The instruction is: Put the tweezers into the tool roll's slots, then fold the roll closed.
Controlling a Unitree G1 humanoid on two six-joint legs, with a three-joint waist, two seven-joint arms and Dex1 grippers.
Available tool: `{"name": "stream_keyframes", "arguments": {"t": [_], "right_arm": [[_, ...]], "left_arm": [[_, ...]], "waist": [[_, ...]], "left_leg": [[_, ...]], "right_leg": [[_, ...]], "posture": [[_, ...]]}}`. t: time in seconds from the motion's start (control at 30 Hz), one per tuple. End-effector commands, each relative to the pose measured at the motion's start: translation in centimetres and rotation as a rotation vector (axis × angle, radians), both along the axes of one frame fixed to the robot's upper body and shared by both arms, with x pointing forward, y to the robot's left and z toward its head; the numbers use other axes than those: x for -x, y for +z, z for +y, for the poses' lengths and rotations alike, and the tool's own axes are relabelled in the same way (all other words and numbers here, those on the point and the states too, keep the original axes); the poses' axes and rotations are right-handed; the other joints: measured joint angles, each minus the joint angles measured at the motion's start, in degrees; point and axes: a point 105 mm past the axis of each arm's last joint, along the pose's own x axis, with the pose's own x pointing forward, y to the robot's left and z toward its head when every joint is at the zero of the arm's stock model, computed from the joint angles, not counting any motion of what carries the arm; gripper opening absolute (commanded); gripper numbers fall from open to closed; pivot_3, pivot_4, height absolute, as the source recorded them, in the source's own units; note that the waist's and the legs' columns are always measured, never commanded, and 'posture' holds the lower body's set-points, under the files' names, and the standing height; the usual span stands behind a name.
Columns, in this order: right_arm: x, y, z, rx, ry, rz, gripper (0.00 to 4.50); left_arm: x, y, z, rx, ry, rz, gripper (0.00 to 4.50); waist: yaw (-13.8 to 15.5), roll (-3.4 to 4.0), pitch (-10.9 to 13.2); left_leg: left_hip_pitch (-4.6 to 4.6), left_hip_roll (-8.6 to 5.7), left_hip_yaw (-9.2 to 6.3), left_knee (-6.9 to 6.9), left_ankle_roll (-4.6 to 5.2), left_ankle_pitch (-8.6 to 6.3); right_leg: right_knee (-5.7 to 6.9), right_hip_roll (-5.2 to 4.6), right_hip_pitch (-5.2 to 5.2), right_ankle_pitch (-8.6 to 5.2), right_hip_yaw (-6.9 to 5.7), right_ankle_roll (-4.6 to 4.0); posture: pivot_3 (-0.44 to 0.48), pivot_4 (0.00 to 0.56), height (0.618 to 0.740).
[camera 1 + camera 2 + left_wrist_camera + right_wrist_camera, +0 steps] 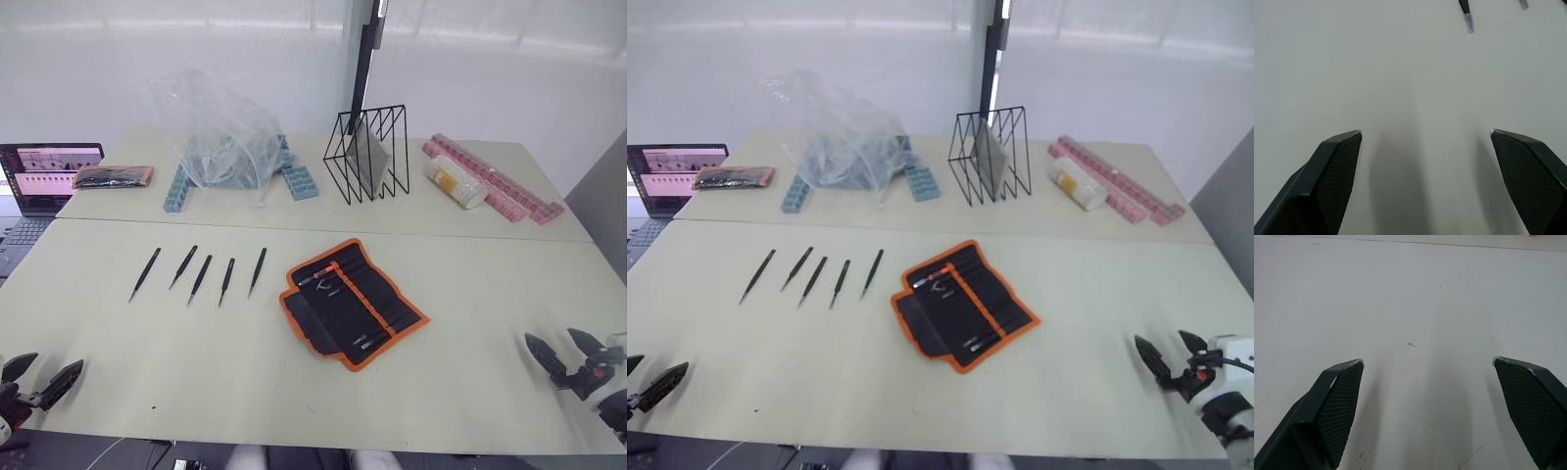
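The five tweezers [199, 273] lay in a row on the bench [470, 362], toward its left side, and the tool roll [353, 301] lay open near the middle. The left hand [43, 385] and right hand [566, 356] waited at the near corners, fingers apart, holding nothing. The tweezers were thin and flat, so they might slip away or miss the narrow slots [367, 294].
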Motion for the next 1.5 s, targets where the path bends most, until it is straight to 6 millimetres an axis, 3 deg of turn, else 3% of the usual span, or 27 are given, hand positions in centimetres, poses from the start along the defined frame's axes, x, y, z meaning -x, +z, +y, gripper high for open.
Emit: {"name": "stream_keyframes", "arguments": {"t": [0.03, 0.17, 0.33, 0.5, 0.73, 0.83, 1.03, 1.27, 1.5], "right_arm": [[-0.9, 1.4, 1.1, -0.002, 0.037, -0.048, 4.5], [-2.3, 2.9, 4.2, 0.027, 0.167, -0.055, 4.5], [-3.9, 6.0, 9.9, 0.026, 0.401, -0.079, 4.5], [-4.1, 7.2, 15.4, 0.005, 0.649, -0.024, 4.5], [-3.9, 7.9, 20.6, 0.02, 0.872, 0.002, 4.5], [-3.9, 7.8, 21.5, 0.014, 0.887, 0.0, 4.5], [-3.4, 7.6, 22.0, 0.003, 0.875, -0.002, 4.5], [-3.1, 7.5, 21.9, 0.011, 0.852, 0.001, 4.5], [-3.1, 7.4, 21.6, 0.008, 0.826, 0.001, 4.5]], "left_arm": [[-0.6, 1.0, -0.3, -0.031, -0.008, -0.053, 4.47], [-1.5, 0.5, -1.1, -0.007, -0.024, -0.058, 4.47], [-3.7, -0.4, -1.4, 0.033, -0.037, -0.069, 4.47], [-7.6, -0.3, -1.8, 0.075, -0.059, -0.081, 4.47], [-12.7, -0.5, -2.7, 0.022, -0.137, -0.04, 4.47], [-14.2, -0.7, -3.2, -0.01, -0.172, -0.027, 4.47], [-17.0, -0.8, -6.2, -0.006, -0.266, -0.012, 4.47], [-18.9, -1.4, -8.4, 0.021, -0.284, 0.007, 4.47], [-19.6, -1.9, -9.2, 0.044, -0.283, 0.032, 4.47]], "waist": [[0.0, 0.03, 0.0], [0.0, 0.09, 0.0], [0.1, 0.09, 0.0], [0.8, 0.06, 0.0], [1.5, 0.09, -0.1], [1.7, 0.09, -0.1], [3.1, 0.13, -0.1], [4.3, 0.21, -0.1], [4.7, 0.3, -0.2]], "left_leg": [[0.0, 0.0, 0.01, 0.0, 0.0, 0.0], [0.0, 0.0, 0.03, 0.0, 0.0, 0.0], [0.0, -0.02, 0.03, 0.14, -0.01, 0.01], [0.07, -0.05, -0.04, 0.21, -0.03, 0.05], [0.06, -0.09, -0.06, 0.37, -0.02, 0.09], [0.03, -0.1, -0.08, 0.43, 0.0, 0.1], [-0.06, -0.12, -0.1, 0.58, 0.0, 0.11], [-0.05, -0.15, -0.1, 0.7, 0.0, 0.1], [0.0, -0.15, -0.11, 0.75, 0.02, 0.11]], "right_leg": [[0.01, 0.0, 0.0, 0.01, 0.0, 0.0], [0.02, 0.0, 0.01, 0.01, 0.03, 0.01], [0.4, 0.01, -0.04, -0.02, 0.05, -0.01], [0.58, 0.04, 0.0, -0.04, 0.05, 0.01], [0.84, 0.05, -0.02, -0.05, 0.06, 0.03], [0.86, 0.07, 0.01, -0.05, 0.06, 0.04], [0.92, 0.05, 0.01, 0.1, 0.06, -0.19], [0.92, 0.05, 0.1, 0.11, 0.06, -0.12], [0.94, 0.05, 0.17, 0.13, 0.06, -0.08]], "posture": [[0.0, 0.15, 0.72], [0.0, 0.15, 0.72], [0.0, 0.15, 0.72], [0.0, 0.15, 0.72], [0.0, 0.15, 0.72], [0.0, 0.15, 0.72], [0.0, 0.15, 0.72], [0.0, 0.15, 0.72], [0.0, 0.15, 0.72]]}}
